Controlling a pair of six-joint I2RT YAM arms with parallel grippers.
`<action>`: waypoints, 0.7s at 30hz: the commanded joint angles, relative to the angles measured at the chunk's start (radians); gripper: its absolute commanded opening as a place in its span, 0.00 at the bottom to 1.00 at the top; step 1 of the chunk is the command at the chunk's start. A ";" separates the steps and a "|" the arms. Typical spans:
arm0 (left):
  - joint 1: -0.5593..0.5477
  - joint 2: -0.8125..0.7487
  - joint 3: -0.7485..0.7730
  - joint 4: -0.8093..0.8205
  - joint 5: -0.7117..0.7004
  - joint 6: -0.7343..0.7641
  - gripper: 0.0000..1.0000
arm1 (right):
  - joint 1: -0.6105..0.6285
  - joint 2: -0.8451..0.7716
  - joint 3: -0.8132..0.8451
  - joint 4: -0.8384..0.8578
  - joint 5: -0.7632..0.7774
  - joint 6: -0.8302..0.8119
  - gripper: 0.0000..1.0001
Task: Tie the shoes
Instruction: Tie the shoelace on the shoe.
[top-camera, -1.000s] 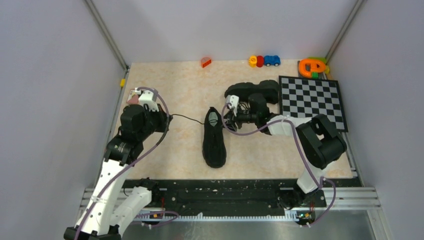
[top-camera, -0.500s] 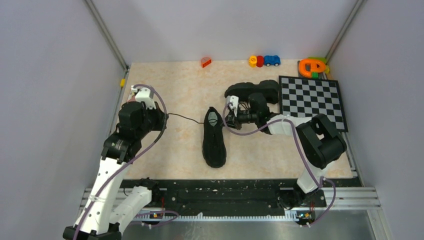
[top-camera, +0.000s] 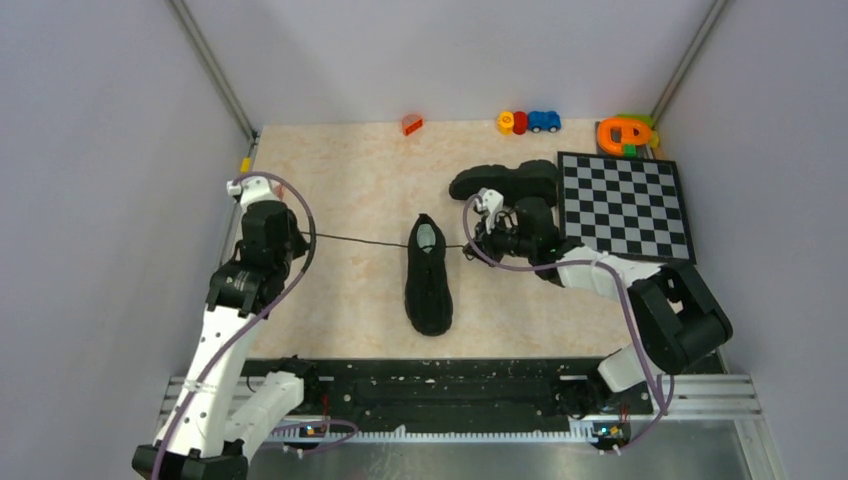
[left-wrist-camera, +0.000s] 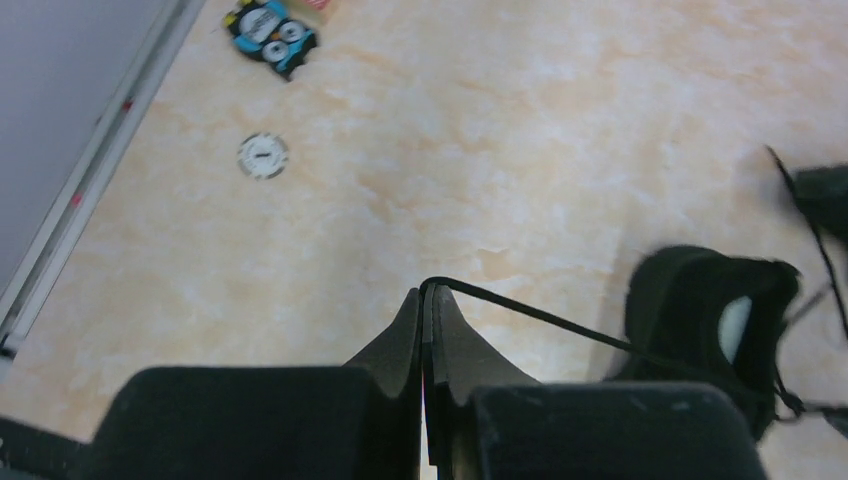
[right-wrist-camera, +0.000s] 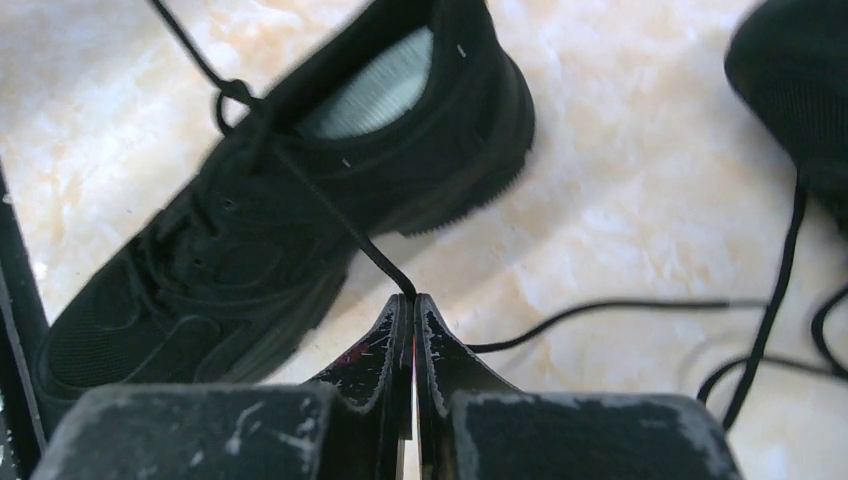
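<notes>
Black shoe (top-camera: 428, 275) at mid-table, toe nearward, no bow yet. Left lace (left-wrist-camera: 530, 316) pinched taut in closed left gripper (left-wrist-camera: 428, 300); right lace (right-wrist-camera: 340, 222) likewise in closed right gripper (right-wrist-camera: 413, 305). Second shoe (top-camera: 505, 182) far right, laces loose. Probably just tightening a first knot; most remaining.

Left arm rises bent at the elbow, right arm reaches forward and inward (forearm low); left hand (left-wrist-camera: 428, 297) and right hand (right-wrist-camera: 413, 302) each pinched tight on a lace (left-wrist-camera: 541, 321)
</notes>
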 joint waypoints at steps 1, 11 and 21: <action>0.040 -0.011 -0.077 -0.016 -0.227 -0.144 0.00 | -0.005 -0.032 0.025 -0.168 0.162 0.089 0.00; 0.329 0.040 -0.252 0.004 -0.075 -0.462 0.00 | -0.005 -0.069 -0.026 -0.198 0.302 0.173 0.00; 0.329 -0.001 -0.449 0.309 0.132 -0.273 0.02 | 0.012 -0.213 -0.056 -0.159 0.333 0.145 0.00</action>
